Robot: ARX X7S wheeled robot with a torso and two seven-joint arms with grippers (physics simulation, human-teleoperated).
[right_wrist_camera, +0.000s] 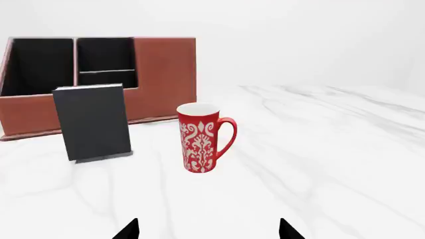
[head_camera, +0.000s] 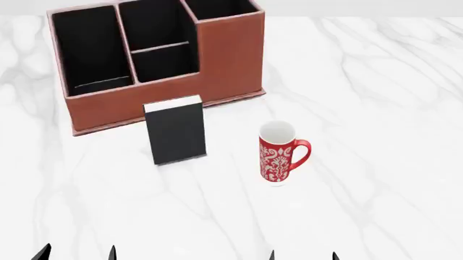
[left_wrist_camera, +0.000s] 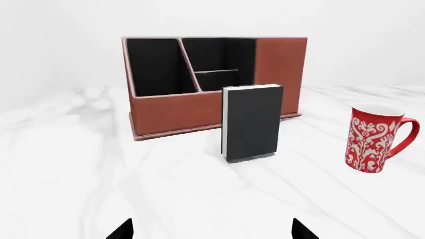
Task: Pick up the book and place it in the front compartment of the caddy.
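The black book (head_camera: 177, 131) (left_wrist_camera: 252, 123) (right_wrist_camera: 92, 122) stands upright on the marble table, just in front of the red-brown caddy (head_camera: 217, 59) (left_wrist_camera: 172, 112) (right_wrist_camera: 166, 74). The caddy's front compartment (head_camera: 165, 62) (left_wrist_camera: 216, 79) (right_wrist_camera: 106, 78) is the black slot in the middle section, before a low cross divider. My left gripper (head_camera: 77, 253) (left_wrist_camera: 212, 230) is open near the table's front edge, well short of the book. Further right along that edge my right gripper (head_camera: 302, 255) (right_wrist_camera: 208, 230) is open too, with nothing between its fingers.
A tall red patterned mug (head_camera: 278, 153) (left_wrist_camera: 375, 138) (right_wrist_camera: 200, 138) stands to the right of the book, handle to the right. The white marble table (head_camera: 376, 108) stretches out on all sides.
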